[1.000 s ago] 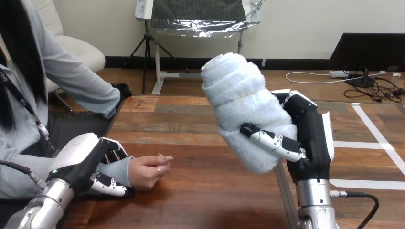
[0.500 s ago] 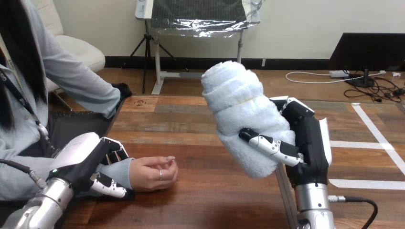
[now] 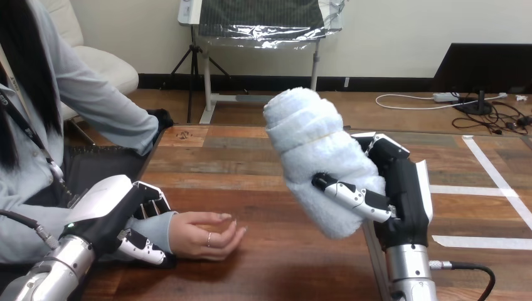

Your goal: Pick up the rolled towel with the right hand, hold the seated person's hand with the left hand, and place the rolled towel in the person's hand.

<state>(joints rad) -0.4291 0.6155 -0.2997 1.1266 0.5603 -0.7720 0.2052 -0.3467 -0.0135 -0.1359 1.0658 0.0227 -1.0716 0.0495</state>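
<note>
Holding one white rolled towel point(image 3: 313, 150) up off the wooden desk point(image 3: 263, 169), the robot's right hand point(image 3: 408, 188) rises on its silver forearm from the bottom edge at the right of the head view. Its fingers point(image 3: 354, 196) are wrapped round the lower half of the roll. The thumb lies across the near face and the others curl in behind the roll's right side. The towel is thick and fluffy, wound in several layers, and leans with its upper end toward the view's left. It touches only the hand that grips it.

Across the desk, at the lower left, the robot's left hand point(image 3: 110, 207) comes in low with its white back shell uppermost. Its fingers point(image 3: 152, 202) curl over the pale sleeve cuff at the person's wrist, and its thumb closes on the same cuff from the near side, so the wrist is pinched between them. Just past that grip the person's hand point(image 3: 204, 235) lies on the desk, turned on its side, its own fingers loosely bent.

Counted: two robot hands, one towel, and one person's hand beside the left robot hand. The towel hangs well to the right of the person's hand and higher than it, with bare wood between the two.
</note>
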